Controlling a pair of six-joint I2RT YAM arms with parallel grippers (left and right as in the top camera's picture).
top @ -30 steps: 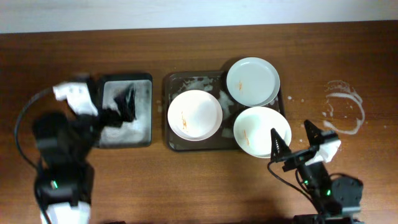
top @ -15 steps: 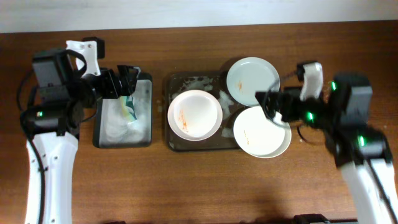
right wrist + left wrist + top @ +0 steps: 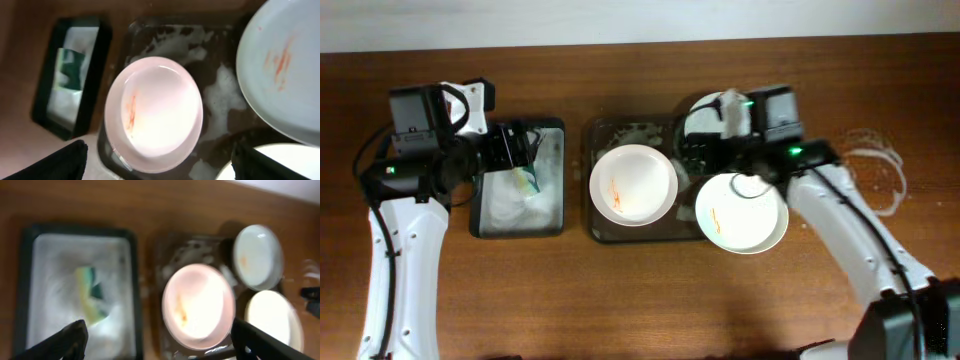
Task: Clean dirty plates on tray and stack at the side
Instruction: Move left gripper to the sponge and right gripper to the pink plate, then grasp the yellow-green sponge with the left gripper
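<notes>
From above, the dark tray (image 3: 600,232) sits mid-tabletop (image 3: 640,300) with all 3 plates on it: 1 on the left (image 3: 633,185), 1 at the near right (image 3: 741,213) overhanging the rim, and 1 at the far right (image 3: 705,112), partly hidden. The 2 plates in plain sight carry orange smears, so none looks cleaned or stacked at the side yet. The left arm (image 3: 405,230) hangs over the black tub (image 3: 563,205), where the sponge (image 3: 527,182) lies in suds, likely to fetch it. The right arm (image 3: 840,215) reaches over the tray's right half, probably to steady a plate.

The left wrist camera looks straight down on sponge and tub. The left fingers (image 3: 70,337) stand wide apart at the picture's lower corners, holding nothing and well above the sponge.

The right wrist camera looks onto the smeared left plate and the foamy tray floor. The right fingers (image 3: 65,160) are likewise spread wide and empty, touching no plate.
</notes>
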